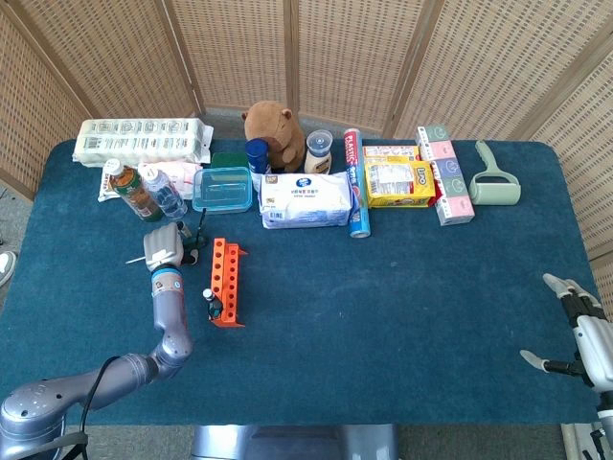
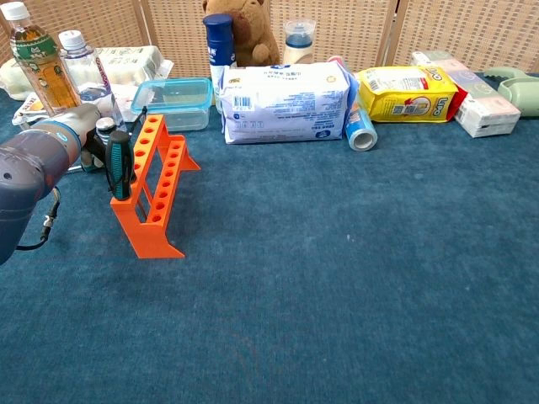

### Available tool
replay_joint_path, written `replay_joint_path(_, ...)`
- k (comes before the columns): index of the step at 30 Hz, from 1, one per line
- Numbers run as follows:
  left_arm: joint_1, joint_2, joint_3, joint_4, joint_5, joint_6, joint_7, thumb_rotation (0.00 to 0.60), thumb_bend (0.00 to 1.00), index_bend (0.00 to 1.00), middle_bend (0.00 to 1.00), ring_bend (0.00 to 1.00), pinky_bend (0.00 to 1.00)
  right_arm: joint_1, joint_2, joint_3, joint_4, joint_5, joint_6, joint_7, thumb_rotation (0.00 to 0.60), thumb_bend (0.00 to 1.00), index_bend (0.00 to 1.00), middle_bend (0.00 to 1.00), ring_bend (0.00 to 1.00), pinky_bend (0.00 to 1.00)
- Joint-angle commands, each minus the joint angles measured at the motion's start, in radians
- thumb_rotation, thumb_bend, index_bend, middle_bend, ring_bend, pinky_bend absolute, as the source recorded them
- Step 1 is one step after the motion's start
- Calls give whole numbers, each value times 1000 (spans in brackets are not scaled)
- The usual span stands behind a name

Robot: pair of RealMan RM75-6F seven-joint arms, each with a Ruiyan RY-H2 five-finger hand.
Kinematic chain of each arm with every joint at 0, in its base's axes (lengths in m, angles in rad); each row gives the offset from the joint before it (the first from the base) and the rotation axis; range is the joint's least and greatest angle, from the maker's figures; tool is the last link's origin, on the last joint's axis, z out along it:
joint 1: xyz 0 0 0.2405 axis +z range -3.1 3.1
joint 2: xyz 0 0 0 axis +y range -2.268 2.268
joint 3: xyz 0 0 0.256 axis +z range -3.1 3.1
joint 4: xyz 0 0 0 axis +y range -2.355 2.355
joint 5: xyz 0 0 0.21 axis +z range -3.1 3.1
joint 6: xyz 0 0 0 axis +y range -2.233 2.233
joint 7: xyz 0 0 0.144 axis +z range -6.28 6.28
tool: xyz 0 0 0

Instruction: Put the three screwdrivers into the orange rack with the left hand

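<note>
While one screwdriver [image 1: 210, 303] stands in the orange rack [image 1: 226, 282] towards the table's left edge, the left hand [image 1: 162, 247] is seen in the head view beside loose tools; its fingers cannot be told. The right hand [image 1: 578, 326] lies spread, empty. In the chest view, the rack [image 2: 152, 185] could be knocked by a careless reach.

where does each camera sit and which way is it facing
Head view: high above the table's near edge, looking steeply down; shows the left hand and arm, and the right hand.
Chest view: low at the near edge, looking across the table; left arm only.
Shared: orange rack, screwdriver in it, plush toy.
</note>
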Motion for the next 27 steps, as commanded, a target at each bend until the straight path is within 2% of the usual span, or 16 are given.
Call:
replay_joint_path(1, 8, 13, -3, -30, 6, 10, -3, 600, 415, 440, 799, 739, 872, -1, 1, 0, 0, -2, 1, 3, 600, 0, 0, 106, 0, 0)
replay_joint_path(5, 27, 52, -7, -111, 25, 44, -11, 600, 416, 441, 798, 740, 872, -1, 3, -2, 0, -5, 1, 6, 600, 0, 0, 106, 0, 0)
replay_joint_path(15, 108, 226, -19, -436, 70, 162, -30, 600, 416, 441, 798, 739, 872, -3, 3, -5, -4, -15, 7, 5, 600, 0, 0, 106, 0, 0)
replay_joint_path(27, 194, 408, -24, -712, 107, 214, -105, 600, 417, 441, 798, 740, 872, -2, -4, -9, -10, -19, 8, -18, 600, 0, 0, 106, 0, 0)
